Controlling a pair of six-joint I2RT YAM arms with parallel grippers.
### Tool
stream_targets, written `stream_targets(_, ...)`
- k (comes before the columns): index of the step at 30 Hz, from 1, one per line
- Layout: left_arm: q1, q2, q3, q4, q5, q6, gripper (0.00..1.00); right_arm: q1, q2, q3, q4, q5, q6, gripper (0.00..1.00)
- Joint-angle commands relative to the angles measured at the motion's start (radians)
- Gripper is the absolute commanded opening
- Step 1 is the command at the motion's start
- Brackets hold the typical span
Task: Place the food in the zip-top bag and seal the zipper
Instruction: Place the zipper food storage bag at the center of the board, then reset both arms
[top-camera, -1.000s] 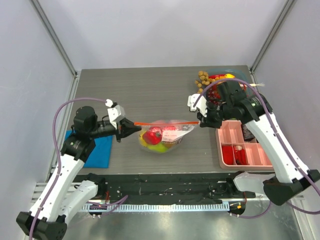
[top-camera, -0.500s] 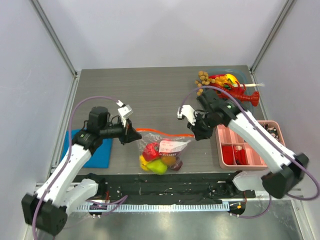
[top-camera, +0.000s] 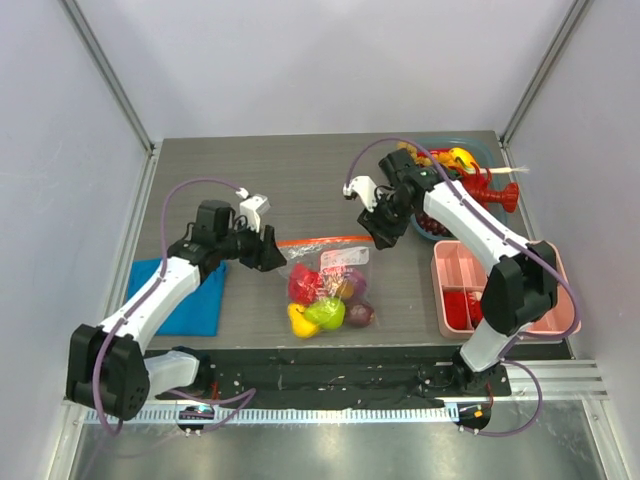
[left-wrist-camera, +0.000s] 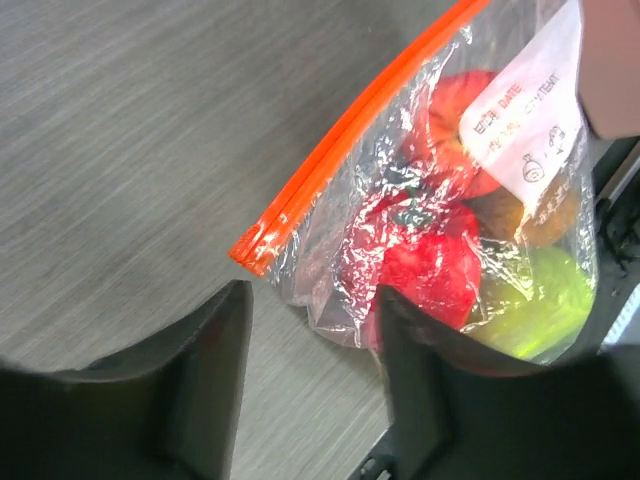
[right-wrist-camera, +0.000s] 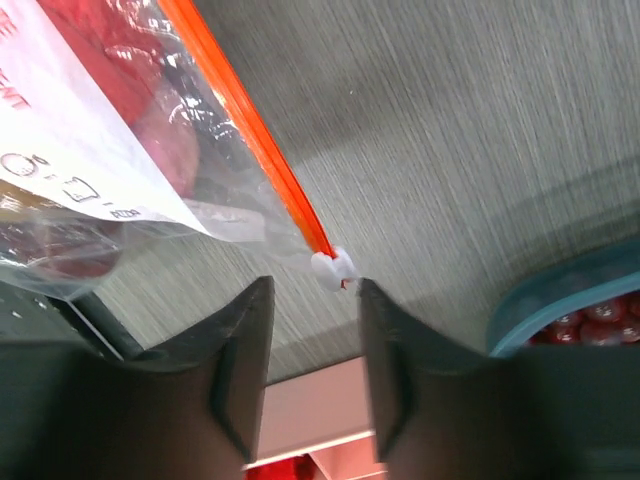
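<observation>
Zip-top bag (top-camera: 340, 265) lies on the table (top-camera: 290, 190) near the middle of its near edge, with the food (top-camera: 322, 312) inside it: red, yellow, green and purple pieces. You will find the left gripper (top-camera: 272, 256) spread and holding nothing, just beside the left end of the zipper (top-camera: 325, 241). The right gripper (top-camera: 383, 238) is likewise spread, with the zipper's white end piece (right-wrist-camera: 332, 268) just off its fingertips.

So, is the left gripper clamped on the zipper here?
No: the left gripper stands open, and the orange zipper lies free beyond it.
</observation>
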Motion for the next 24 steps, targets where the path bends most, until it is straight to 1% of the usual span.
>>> stream_targets(1,0.03,-0.065,0.075,-0.002,-0.003,-0.035,0.72,-0.035,-0.083,0.056,0.022,-0.031,0.101,0.58)
stream_targets(2,0.041,-0.079,0.098,-0.022,-0.004,-0.035,0.79,-0.044,-0.1,0.059,0.025,-0.036,0.121,0.67)
stream_targets(3,0.046,-0.11,0.115,-0.061,-0.012,-0.034,1.0,-0.061,-0.132,0.064,0.025,-0.051,0.138,0.73)
stream_targets(4,0.052,-0.124,0.129,-0.086,-0.018,-0.032,1.0,-0.076,-0.153,0.072,0.031,-0.06,0.158,0.77)
stream_targets(5,0.061,-0.139,0.162,-0.105,-0.027,-0.032,1.0,-0.11,-0.172,0.076,0.033,-0.066,0.188,0.85)
stream_targets(6,0.066,-0.156,0.182,-0.123,-0.036,-0.031,1.0,-0.125,-0.19,0.079,0.038,-0.071,0.205,0.87)
stream_targets(7,0.069,-0.156,0.207,-0.187,-0.068,-0.026,1.0,-0.138,-0.233,0.085,0.042,-0.085,0.221,0.88)
stream_targets(9,0.07,-0.118,0.317,-0.279,-0.098,0.003,1.0,-0.188,-0.27,0.086,0.048,-0.097,0.273,0.9)
stream_targets(10,0.07,-0.096,0.407,-0.372,-0.124,0.008,1.0,-0.21,-0.304,0.082,0.054,-0.115,0.291,0.91)
stream_targets(11,0.07,-0.072,0.452,-0.426,-0.139,0.012,1.0,-0.23,-0.321,0.075,0.061,-0.122,0.335,0.91)
stream_targets(13,0.072,-0.002,0.555,-0.526,-0.185,0.0,1.0,-0.309,-0.373,0.03,0.093,-0.152,0.389,0.92)
stream_targets(14,0.072,0.019,0.584,-0.551,-0.196,-0.007,1.0,-0.338,-0.39,0.011,0.105,-0.168,0.412,0.93)
stream_targets(15,0.07,0.031,0.604,-0.568,-0.21,-0.021,1.0,-0.399,-0.405,-0.038,0.117,-0.178,0.469,0.93)
stream_targets(17,0.072,0.039,0.602,-0.571,-0.256,-0.031,1.0,-0.435,-0.455,-0.091,0.147,-0.209,0.512,0.95)
stream_targets(18,0.072,0.034,0.586,-0.559,-0.279,-0.034,1.0,-0.469,-0.475,-0.15,0.156,-0.214,0.55,0.95)
stream_targets(20,0.07,0.028,0.537,-0.554,-0.322,-0.04,1.0,-0.513,-0.534,-0.209,0.183,-0.241,0.58,0.95)
stream_targets(21,0.072,0.028,0.525,-0.559,-0.323,-0.043,1.0,-0.524,-0.552,-0.262,0.191,-0.251,0.6,0.95)
stream_targets(24,0.072,0.008,0.479,-0.553,-0.314,-0.055,1.0,-0.552,-0.618,-0.341,0.209,-0.272,0.617,0.96)
